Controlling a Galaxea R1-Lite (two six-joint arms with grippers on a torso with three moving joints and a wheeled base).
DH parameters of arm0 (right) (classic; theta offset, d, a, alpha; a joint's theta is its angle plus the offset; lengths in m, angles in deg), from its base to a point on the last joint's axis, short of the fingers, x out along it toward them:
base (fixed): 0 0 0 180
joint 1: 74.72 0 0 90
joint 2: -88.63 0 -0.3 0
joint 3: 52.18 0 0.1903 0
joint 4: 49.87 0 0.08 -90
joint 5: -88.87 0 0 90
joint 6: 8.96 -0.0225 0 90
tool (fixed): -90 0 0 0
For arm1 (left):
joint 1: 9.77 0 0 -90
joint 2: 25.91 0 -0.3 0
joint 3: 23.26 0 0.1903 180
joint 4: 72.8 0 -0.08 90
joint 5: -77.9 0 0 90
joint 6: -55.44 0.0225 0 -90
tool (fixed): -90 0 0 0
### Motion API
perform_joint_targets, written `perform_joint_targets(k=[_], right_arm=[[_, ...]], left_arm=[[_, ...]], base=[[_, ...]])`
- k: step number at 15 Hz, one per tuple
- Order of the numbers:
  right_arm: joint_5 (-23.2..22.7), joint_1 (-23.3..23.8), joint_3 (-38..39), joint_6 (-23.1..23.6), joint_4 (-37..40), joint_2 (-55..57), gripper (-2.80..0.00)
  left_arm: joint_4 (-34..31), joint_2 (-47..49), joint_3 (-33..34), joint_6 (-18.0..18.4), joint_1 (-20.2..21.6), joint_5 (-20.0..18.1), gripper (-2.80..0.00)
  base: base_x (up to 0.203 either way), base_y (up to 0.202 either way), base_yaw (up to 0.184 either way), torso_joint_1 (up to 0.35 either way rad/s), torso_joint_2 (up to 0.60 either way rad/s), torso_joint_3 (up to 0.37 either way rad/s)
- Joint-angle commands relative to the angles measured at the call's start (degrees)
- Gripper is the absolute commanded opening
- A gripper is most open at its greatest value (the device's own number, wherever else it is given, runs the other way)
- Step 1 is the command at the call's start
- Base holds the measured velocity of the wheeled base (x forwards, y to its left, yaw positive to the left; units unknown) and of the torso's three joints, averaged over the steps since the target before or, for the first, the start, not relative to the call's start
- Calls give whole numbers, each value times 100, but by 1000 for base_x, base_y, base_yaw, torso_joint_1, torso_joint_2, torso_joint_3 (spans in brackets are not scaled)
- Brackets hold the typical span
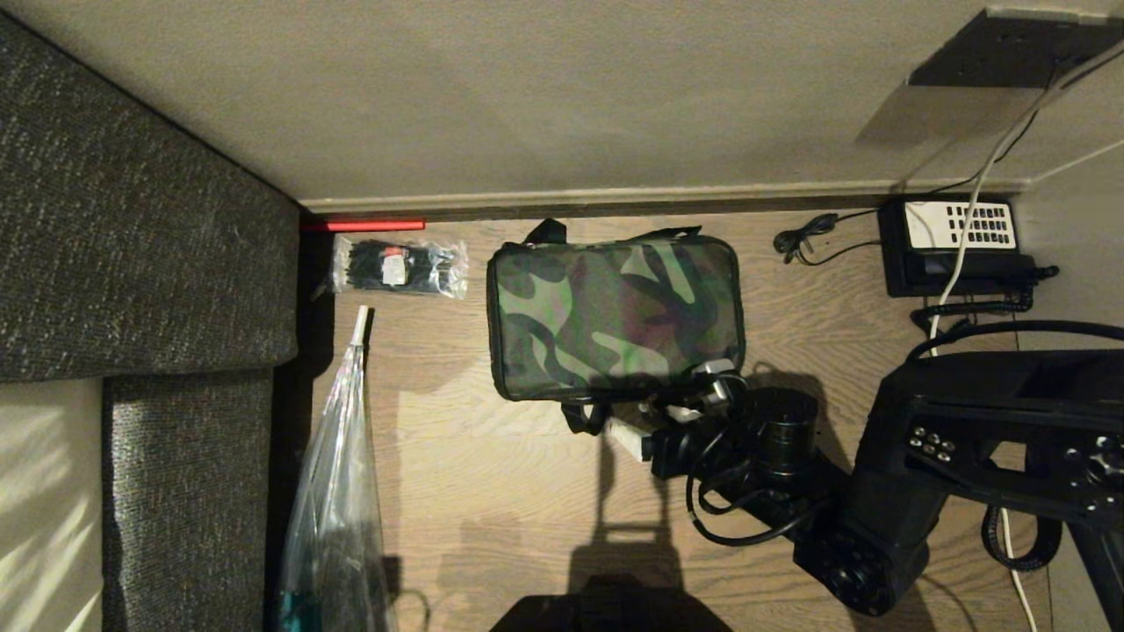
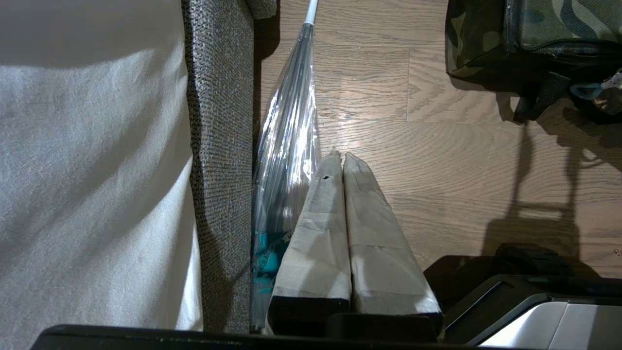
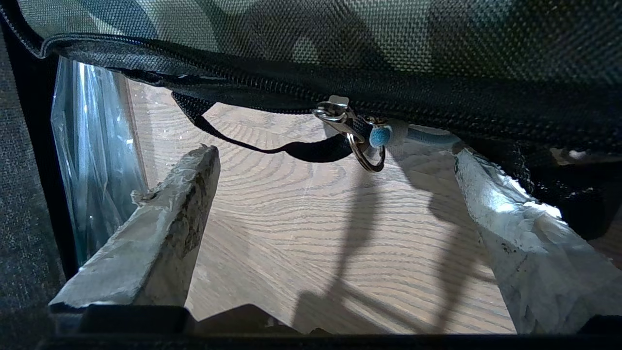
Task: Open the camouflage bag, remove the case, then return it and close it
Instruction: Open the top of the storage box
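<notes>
camouflage bag (image 1: pixel 615 307) near edge behind right hand (image 1: pixel 680 412)

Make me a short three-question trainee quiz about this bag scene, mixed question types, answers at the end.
1. True or false: the camouflage bag lies zipped shut on the floor.
2. Which gripper is at the bag's near edge? A) left gripper B) right gripper C) both
3. Fill in: the metal ring on the zipper pull hangs between the right gripper's ____ fingers.

Key
1. True
2. B; the left gripper hangs shut beside the clear umbrella.
3. Open
</notes>
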Motion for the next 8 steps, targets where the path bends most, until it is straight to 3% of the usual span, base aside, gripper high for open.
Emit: perform_joint_targets(k=[1, 8], right_arm=[[3, -1, 9, -9, -45, 3, 0], [12, 88, -195, 105, -54, 135, 0]], left_arm=[[-7, -9, -1, -3, 1, 2, -280], [-7, -9, -1, -5, 1, 2, -280]], base=[[0, 0, 0, 0, 0, 0], [0, 0, 0, 0, 0, 0]])
